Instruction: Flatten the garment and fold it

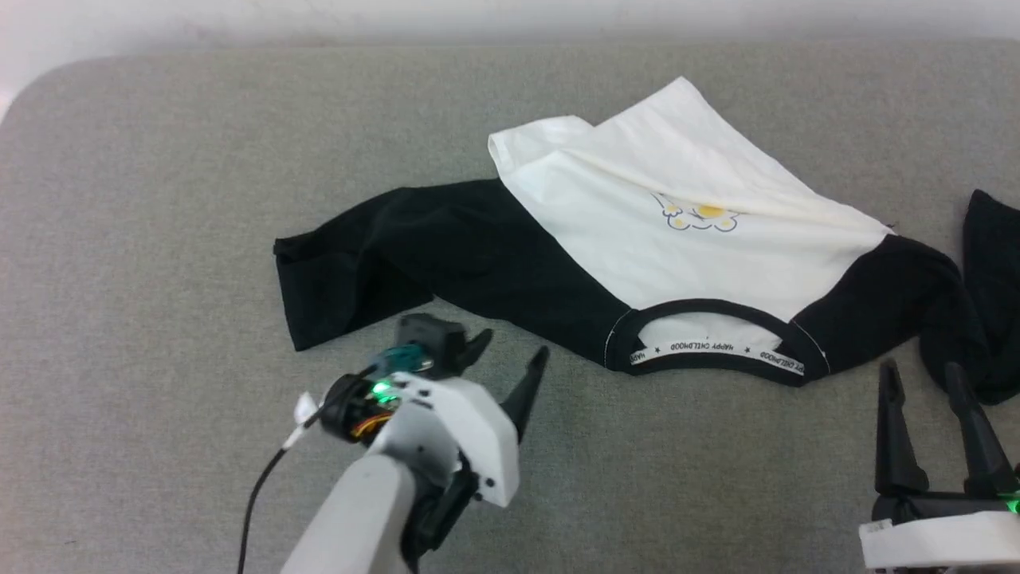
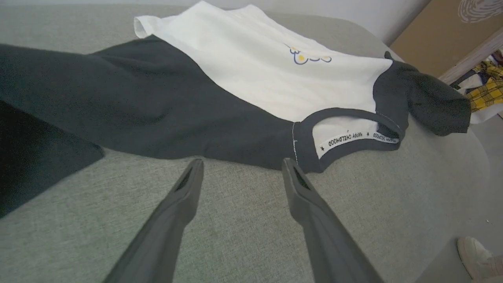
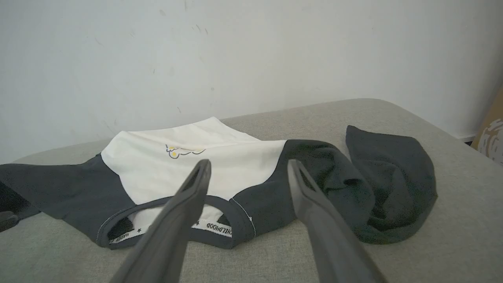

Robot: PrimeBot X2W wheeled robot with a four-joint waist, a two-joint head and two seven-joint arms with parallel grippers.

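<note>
The garment [image 1: 637,231], a white T-shirt with black sleeves, a black collar [image 1: 717,363] and lettered neck tape, lies crumpled on the grey surface, its collar toward me. One black sleeve [image 1: 382,255] stretches out to the left; the other sleeve [image 1: 940,303] is bunched at the right. My left gripper [image 1: 510,351] hovers open just in front of the left sleeve, fingers apart and empty, as the left wrist view confirms: garment [image 2: 255,74], left gripper [image 2: 241,165]. My right gripper [image 1: 920,375] stands open near the right sleeve, holding nothing; right gripper [image 3: 247,165], garment [image 3: 188,165].
The grey padded surface [image 1: 159,199] has a rounded far-left corner and ends at a pale wall [image 3: 235,51]. In the left wrist view, a cardboard board [image 2: 444,27], yellow plaid cloth [image 2: 487,94] and a shoe [image 2: 475,257] lie beyond the surface's edge.
</note>
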